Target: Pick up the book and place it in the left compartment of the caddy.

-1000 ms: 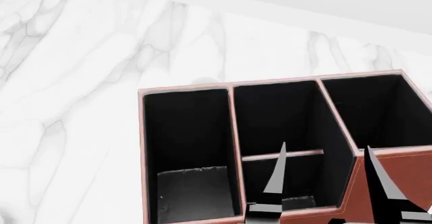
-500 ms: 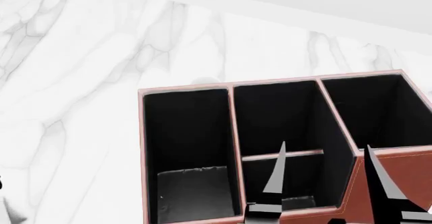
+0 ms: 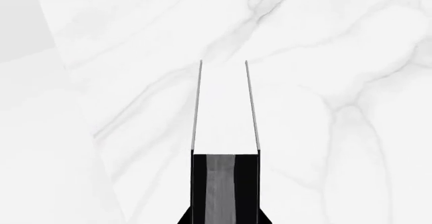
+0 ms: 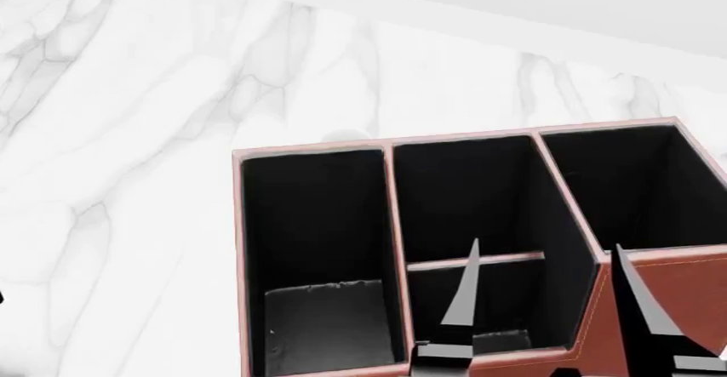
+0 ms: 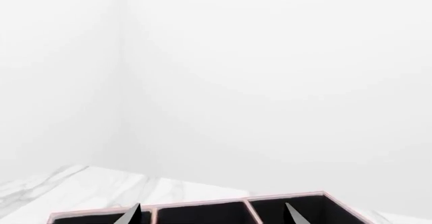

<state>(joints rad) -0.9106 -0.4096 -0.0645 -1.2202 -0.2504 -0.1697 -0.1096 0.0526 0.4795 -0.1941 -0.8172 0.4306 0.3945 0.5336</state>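
The right pincer (image 4: 543, 262) hangs spread over the caddy (image 4: 591, 326); the left pincer (image 3: 223, 67) is closed on the book above bare tabletop (image 3: 337, 57).

The right hand (image 4: 543, 300) has edged very slightly sideways.

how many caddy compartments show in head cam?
4. In the caddy: the left compartment; middle section's far half and near half, split by a crossbar; right end. The frame edge may hide more.
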